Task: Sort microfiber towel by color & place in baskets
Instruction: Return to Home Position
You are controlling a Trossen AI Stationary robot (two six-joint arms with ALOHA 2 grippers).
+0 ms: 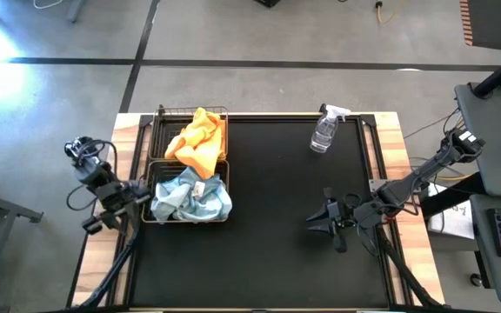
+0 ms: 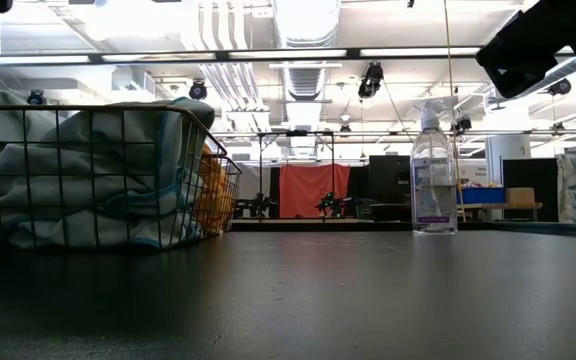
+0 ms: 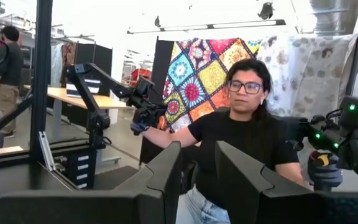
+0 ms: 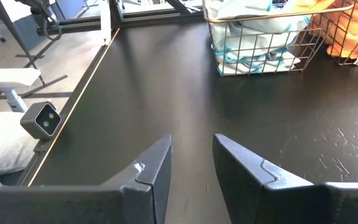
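So, the sorting looks done. The orange towels point(image 1: 200, 141) are piled in the far basket point(image 1: 181, 110) by the far left corner of the bench point(image 1: 277, 252). The blue towels point(image 1: 194, 196) are stuffed in the near basket point(image 1: 190, 221), which touches the first along the left edge. No loose towel can be seen.

The left gripper point(image 3: 197, 146) is parked at the left edge just beside the near basket, fingers spread, nothing held. The right gripper point(image 1: 320, 222) is hung near the right edge, well apart from both baskets, also spread and empty. Both are probably held clear because only the return to rest is left.

The spray bottle point(image 1: 324, 133) is stood by the far right corner, likely untouched since it's not part of the sort.
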